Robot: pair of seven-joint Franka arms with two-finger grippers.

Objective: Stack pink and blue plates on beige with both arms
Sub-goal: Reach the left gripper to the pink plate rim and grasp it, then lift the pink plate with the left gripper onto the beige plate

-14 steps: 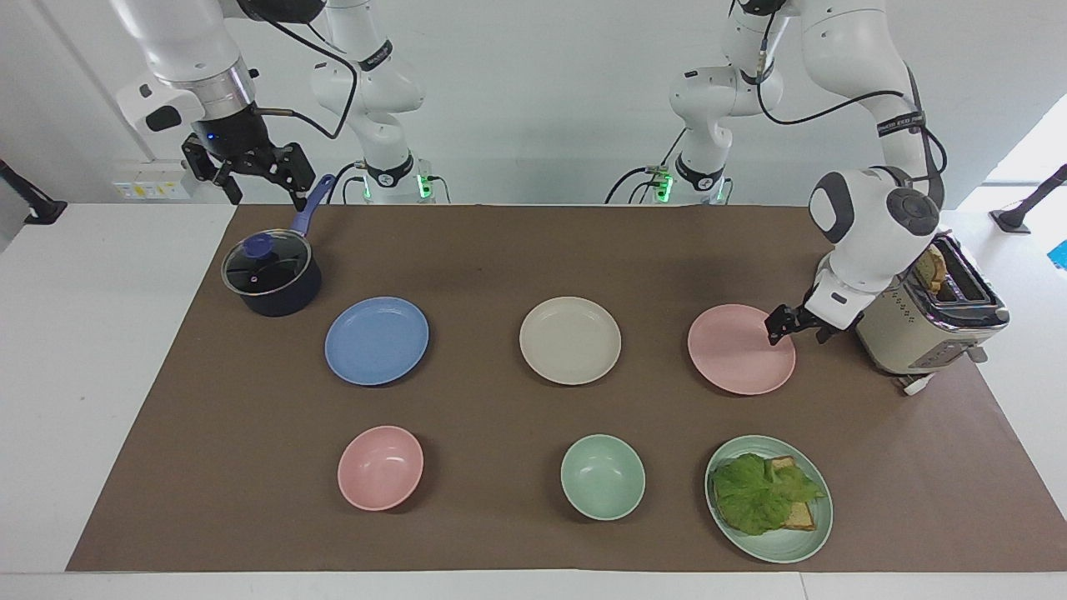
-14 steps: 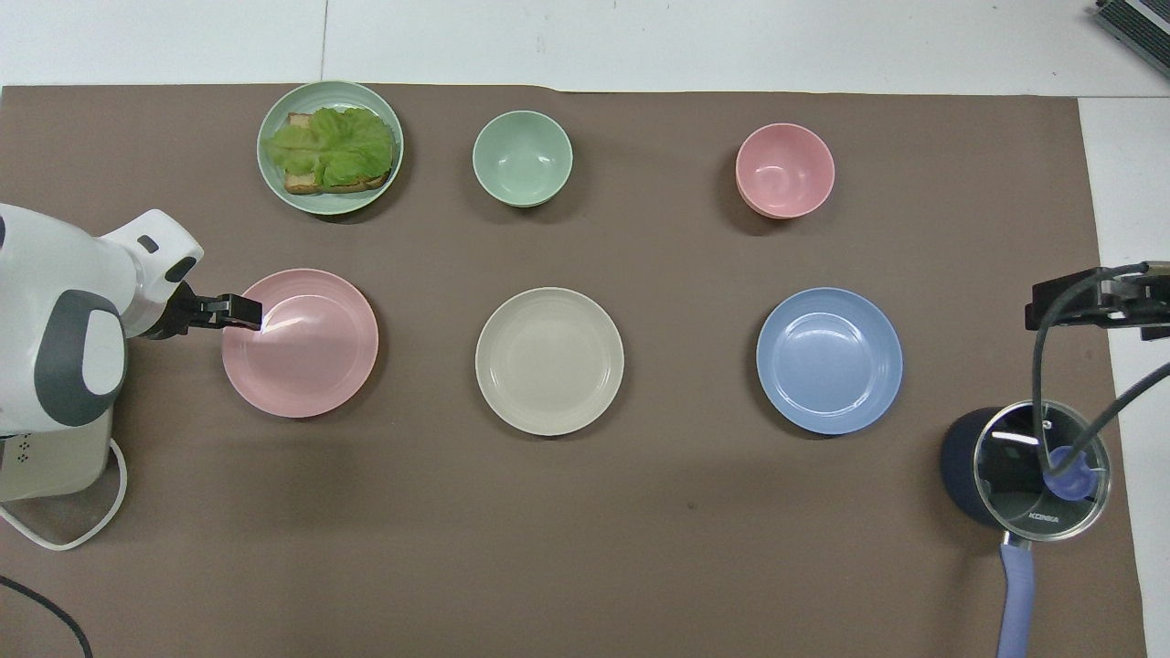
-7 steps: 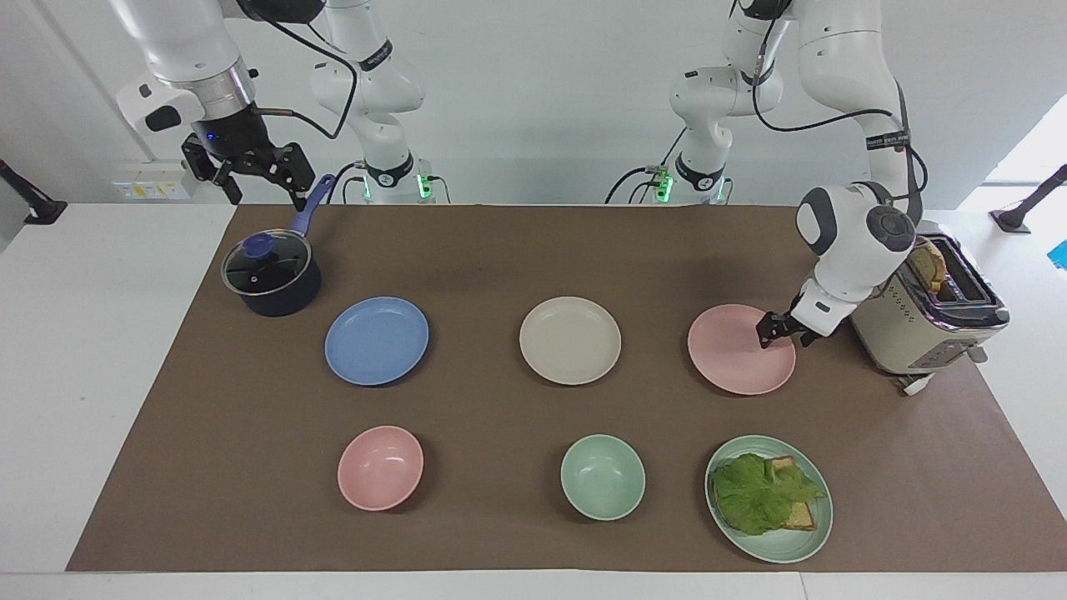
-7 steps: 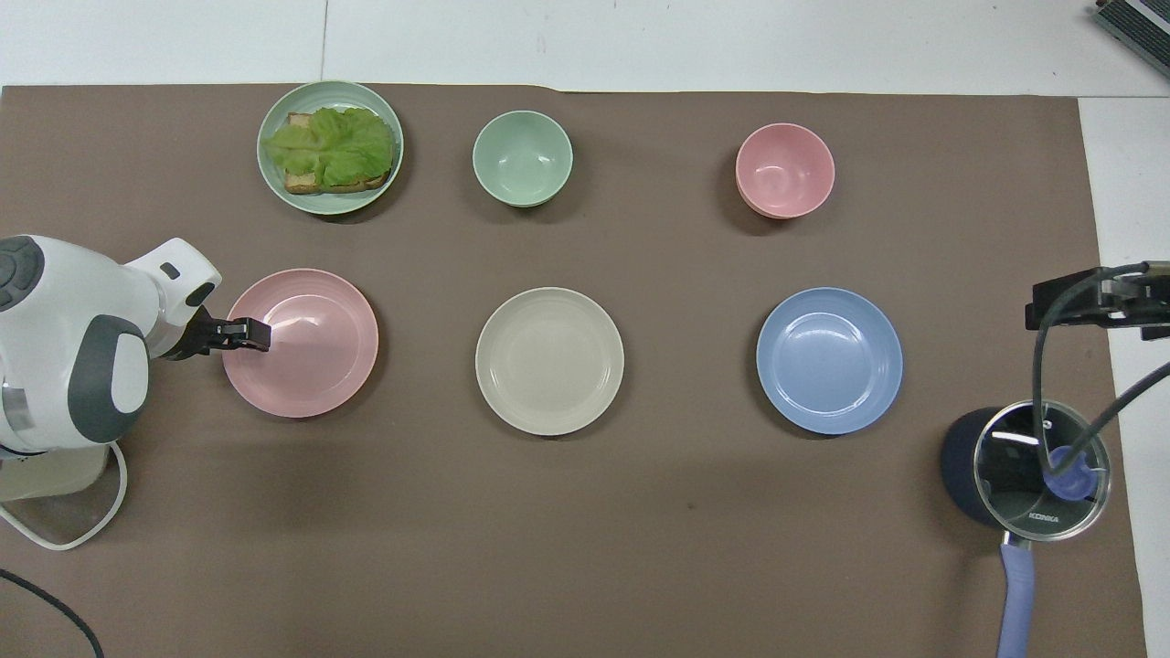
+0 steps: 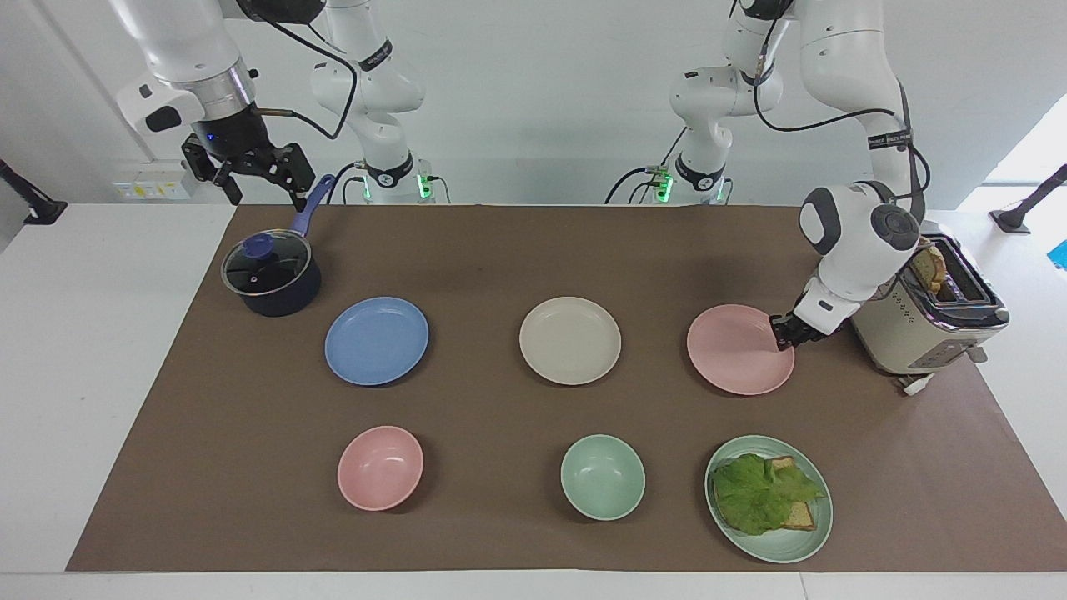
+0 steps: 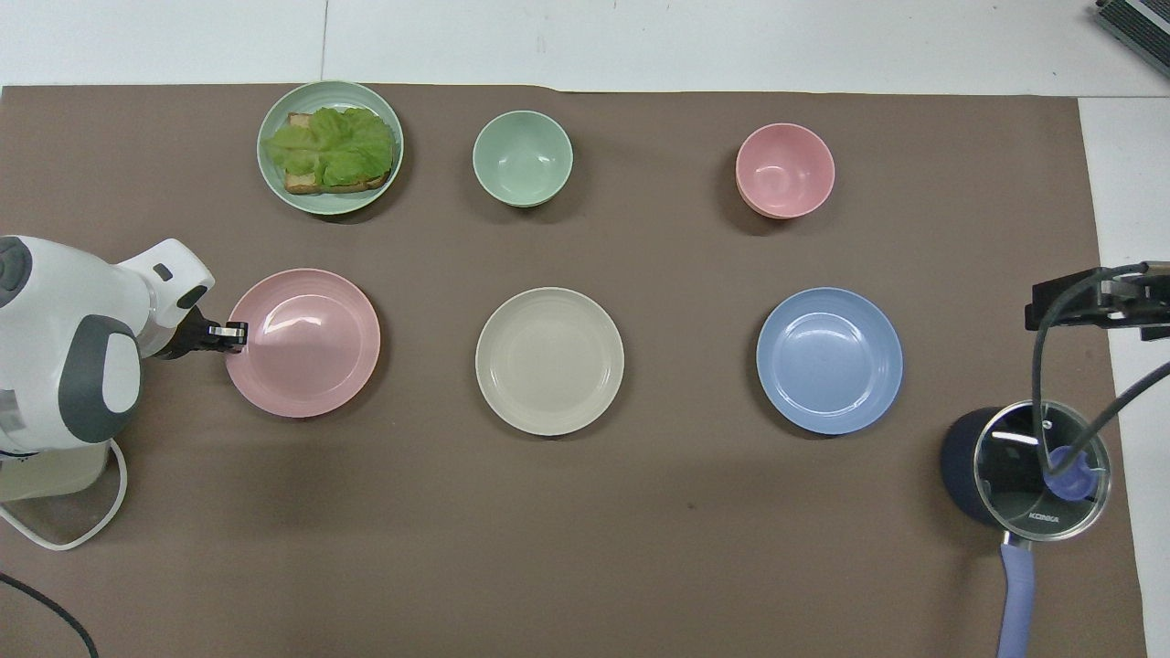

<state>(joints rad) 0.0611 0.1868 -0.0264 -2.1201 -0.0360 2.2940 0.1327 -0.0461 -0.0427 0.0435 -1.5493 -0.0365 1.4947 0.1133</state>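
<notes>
1. The pink plate (image 5: 739,348) sits flat on the mat at my left arm's end of the table, in a row with the beige plate (image 5: 570,340) in the middle and the blue plate (image 5: 377,340) toward the right arm's end. Nothing is stacked yet.
2. My left gripper (image 5: 784,330) is down at the pink plate's rim, on the edge facing the toaster (image 5: 931,321), with its fingers pinched together on that rim. I read this as the grasp just made, ahead of a lift.
3. The relation that matters: the beige plate lies straight along the row from the held rim, past the pink plate's full width. The carry should run sideways toward the table's middle, with the plate hanging from one edge, so I expect it to tilt.
4. My right gripper (image 5: 250,171) waits, raised near the saucepan, its fingers spread apart and empty. It is the arm nearer the blue plate.
5. The pink bowl (image 5: 380,467), green bowl (image 5: 603,477) and lettuce plate (image 5: 768,497) lie farther from the robots, off the carry path.
</notes>
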